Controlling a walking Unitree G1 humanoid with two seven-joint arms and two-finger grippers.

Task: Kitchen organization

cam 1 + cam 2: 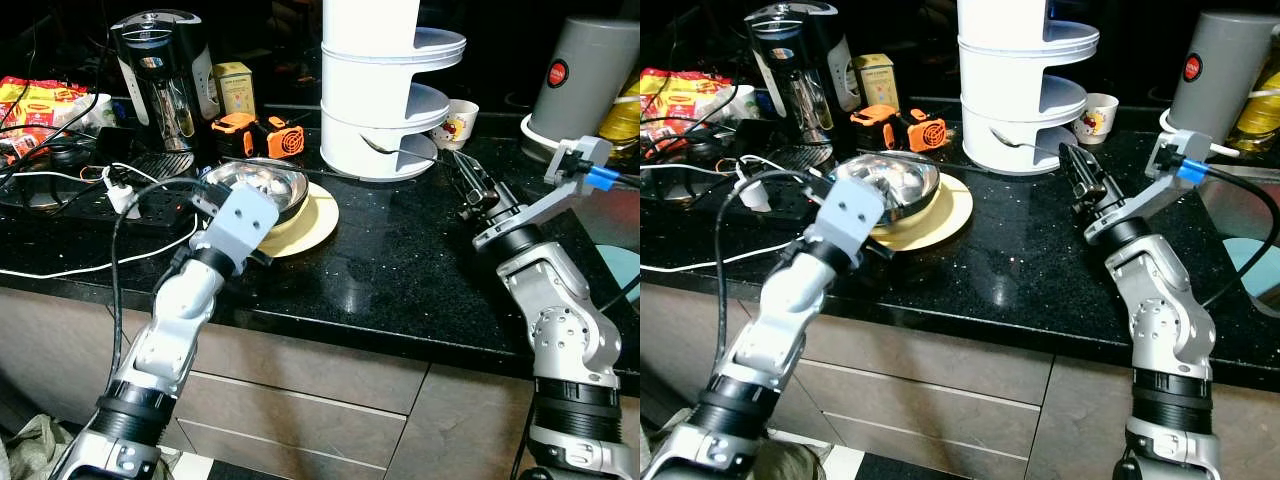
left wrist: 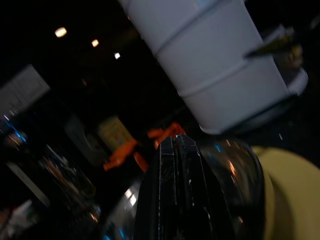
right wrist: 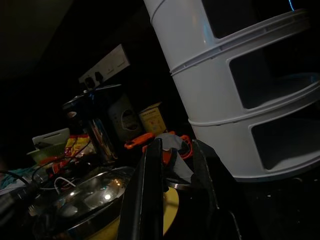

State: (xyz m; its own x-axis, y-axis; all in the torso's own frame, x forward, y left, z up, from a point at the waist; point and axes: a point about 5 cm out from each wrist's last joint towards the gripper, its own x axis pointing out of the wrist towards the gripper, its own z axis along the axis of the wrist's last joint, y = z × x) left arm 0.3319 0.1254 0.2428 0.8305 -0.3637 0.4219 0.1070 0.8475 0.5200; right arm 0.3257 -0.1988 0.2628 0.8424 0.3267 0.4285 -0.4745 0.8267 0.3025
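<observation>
A steel bowl (image 1: 262,188) rests on a yellow plate (image 1: 315,222) on the black counter (image 1: 400,270). My left gripper (image 2: 175,142) is above the bowl, its fingers pressed together on nothing; the grey wrist block hides them in the eye views. A white tiered rack (image 1: 385,90) stands behind. A metal spoon (image 1: 390,150) is held up in front of the rack, its handle reaching toward my right gripper (image 1: 462,172). The right fingers (image 3: 147,200) are closed on the spoon (image 3: 177,167).
A black and steel kettle (image 1: 160,75), a yellow box (image 1: 235,88) and orange tools (image 1: 258,135) stand at the back left. A power strip with cables (image 1: 130,200) lies left of the bowl. A cup (image 1: 457,123) and a grey appliance (image 1: 592,75) are at the back right.
</observation>
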